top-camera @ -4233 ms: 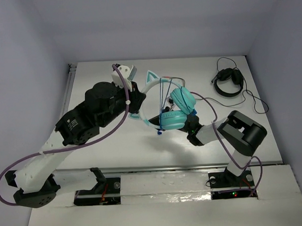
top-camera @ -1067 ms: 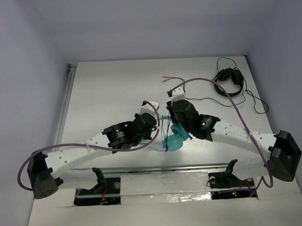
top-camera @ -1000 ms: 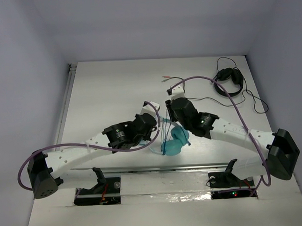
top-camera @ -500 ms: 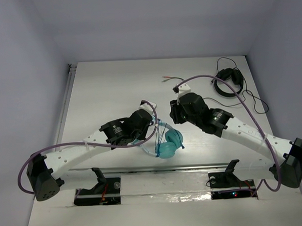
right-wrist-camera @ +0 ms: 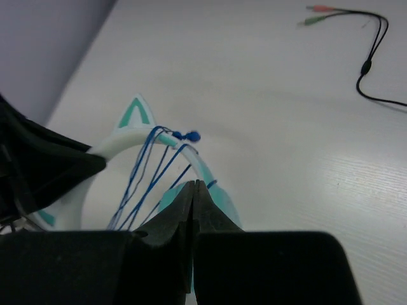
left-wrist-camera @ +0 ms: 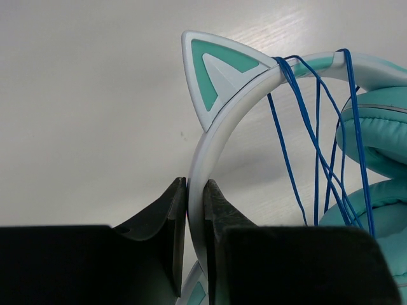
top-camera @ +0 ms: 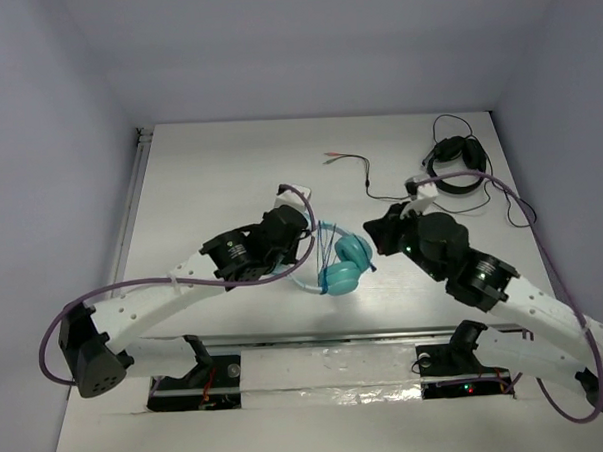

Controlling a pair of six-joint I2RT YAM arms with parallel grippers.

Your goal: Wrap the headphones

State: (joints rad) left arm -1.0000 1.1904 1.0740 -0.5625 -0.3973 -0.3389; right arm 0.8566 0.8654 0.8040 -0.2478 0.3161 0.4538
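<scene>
The teal headphones (top-camera: 345, 265) are held up over the middle of the table, their blue cable (left-wrist-camera: 317, 133) wound several times across the white cat-ear headband (left-wrist-camera: 219, 121). My left gripper (top-camera: 304, 253) is shut on the headband; in the left wrist view (left-wrist-camera: 196, 190) both jaws press on the white band below a cat ear (left-wrist-camera: 213, 76). The small blue plug (right-wrist-camera: 191, 136) rests on top of the band. My right gripper (top-camera: 369, 241) is shut and holds nothing, just to the right of the ear cups (right-wrist-camera: 219, 203); its tips (right-wrist-camera: 195, 185) point at them.
Smaller black headphones (top-camera: 457, 165) with a black cable lie at the back right corner. A loose black cable (top-camera: 365, 170) with one red and one green tip lies behind my right gripper. Walls close off the table (top-camera: 209, 170) at the back and both sides.
My right arm has drawn back to the right, off the headphones, with its jaws shut. My left gripper has kept the headband and lowered the headphones.
</scene>
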